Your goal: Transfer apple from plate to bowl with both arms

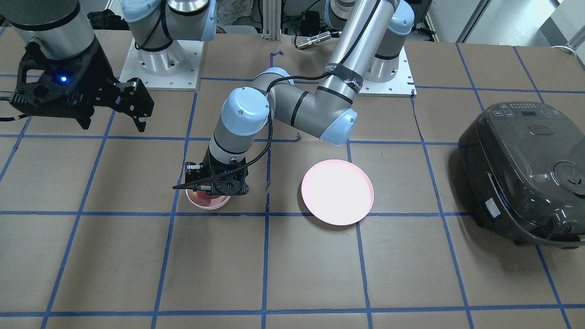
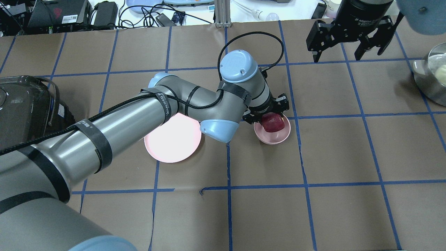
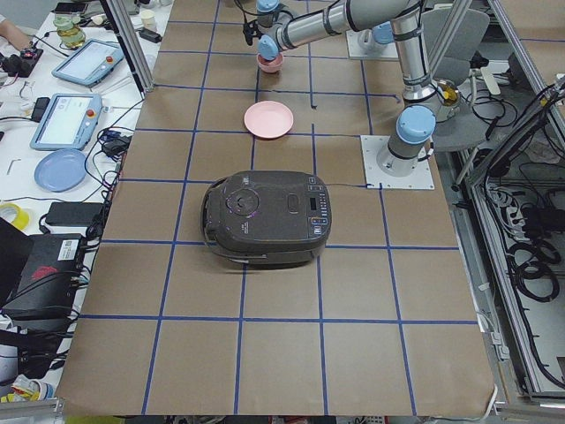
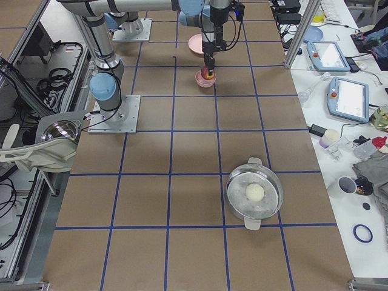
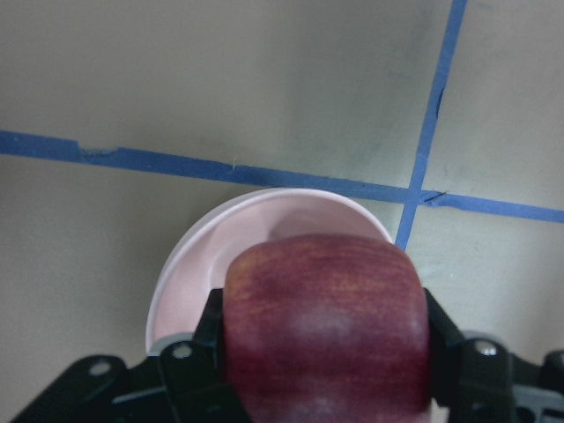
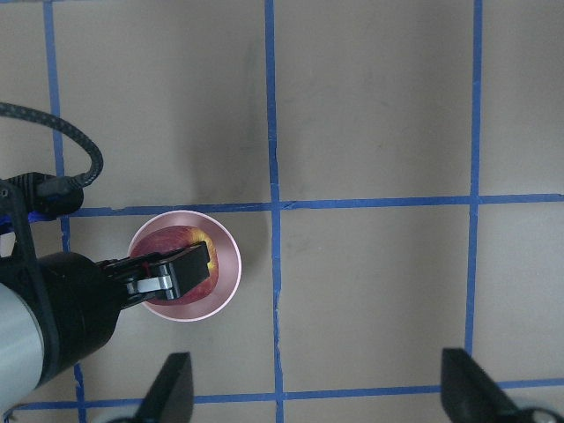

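Observation:
My left arm reaches across the table, and my left gripper (image 2: 270, 120) is shut on the dark-red apple (image 2: 273, 122). It holds the apple in the mouth of the small pink bowl (image 2: 277, 138). In the left wrist view the apple (image 5: 326, 317) sits between the black fingers over the bowl (image 5: 189, 273). I cannot tell whether the apple touches the bowl's bottom. The wide pink plate (image 2: 173, 137) lies empty beside the arm's elbow. My right gripper (image 2: 348, 47) is open and empty, raised at the far side; its camera looks down on the bowl (image 6: 227, 264).
A black rice cooker (image 2: 24, 108) stands at the table's left end. A metal pot (image 2: 432, 76) with a pale ball in it stands at the right end. Blue tape lines cross the brown table cover.

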Available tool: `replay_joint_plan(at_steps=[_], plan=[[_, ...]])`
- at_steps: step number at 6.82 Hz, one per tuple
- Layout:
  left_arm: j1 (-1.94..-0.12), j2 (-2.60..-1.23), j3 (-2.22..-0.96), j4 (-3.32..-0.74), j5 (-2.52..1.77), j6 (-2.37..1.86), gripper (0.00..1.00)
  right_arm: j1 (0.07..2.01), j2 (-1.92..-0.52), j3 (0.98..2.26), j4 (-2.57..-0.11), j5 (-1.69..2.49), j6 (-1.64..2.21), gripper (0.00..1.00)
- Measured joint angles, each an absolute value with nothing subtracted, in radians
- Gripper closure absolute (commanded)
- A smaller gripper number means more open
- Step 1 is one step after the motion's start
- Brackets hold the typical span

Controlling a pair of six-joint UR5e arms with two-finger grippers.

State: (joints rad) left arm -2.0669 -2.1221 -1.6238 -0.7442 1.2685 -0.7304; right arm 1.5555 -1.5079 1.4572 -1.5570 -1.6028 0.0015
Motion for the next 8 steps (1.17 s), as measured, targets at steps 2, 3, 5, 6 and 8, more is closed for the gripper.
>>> replay_joint_plan(at_steps=[2, 3, 5, 6, 8], plan=[[-2.068, -2.121, -1.627, -0.742, 1.297, -0.724, 0.13, 1.556, -1.508, 1.458, -1.556, -1.603, 0.002, 0.00], [-2.068, -2.116, -1.630, -0.741, 1.320, -0.717, 0.09, 1.557, -1.508, 1.459, -1.556, -1.603, 0.001, 0.00], [-2.068, -2.098, -1.633, -0.741, 1.333, -0.717, 0.00, 1.557, -1.508, 1.459, -1.558, -1.603, 0.001, 0.00], [-2.066, -2.086, -1.633, -0.740, 1.334, -0.716, 0.00, 1.557, -1.508, 1.462, -1.576, -1.603, 0.004, 0.00], [-2.037, -2.029, -1.649, -0.756, 1.335, -0.665, 0.00, 1.557, -1.508, 1.470, -1.628, -1.605, 0.012, 0.00]])
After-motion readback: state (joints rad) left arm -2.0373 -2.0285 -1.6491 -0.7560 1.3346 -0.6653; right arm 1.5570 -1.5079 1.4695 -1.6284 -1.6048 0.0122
